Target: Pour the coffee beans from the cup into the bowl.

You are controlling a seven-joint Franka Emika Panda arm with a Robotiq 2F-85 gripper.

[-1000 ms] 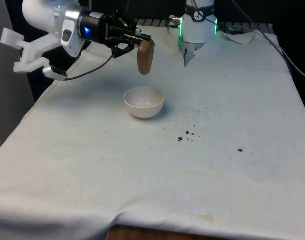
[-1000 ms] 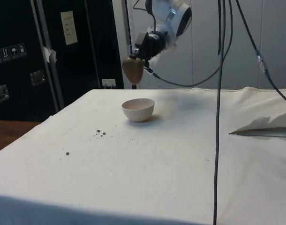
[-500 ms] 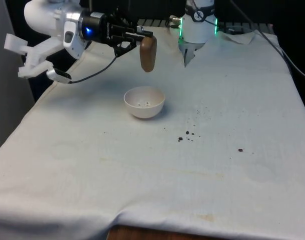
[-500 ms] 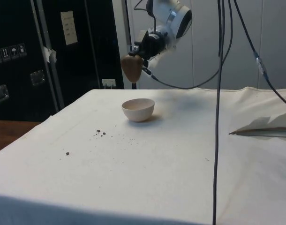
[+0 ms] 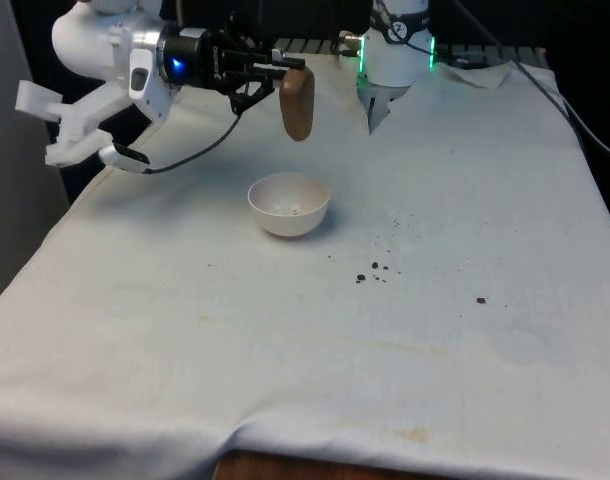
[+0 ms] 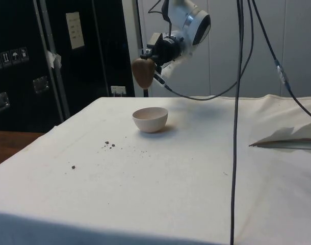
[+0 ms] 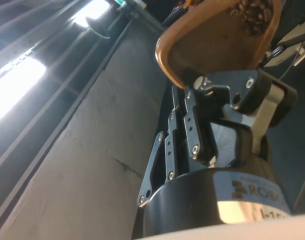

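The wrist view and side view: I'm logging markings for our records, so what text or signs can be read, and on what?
"ROB", cut off by the picture's edge, on the gripper's body.
Pale notice on the dark cabinet: too small to read.
Small symbol stickers on the cabinet: unreadable.

place: robot lab | signs: bench draped in a white cloth | dark cabinets with stuck-on labels behind | cables hanging loose | black curtains
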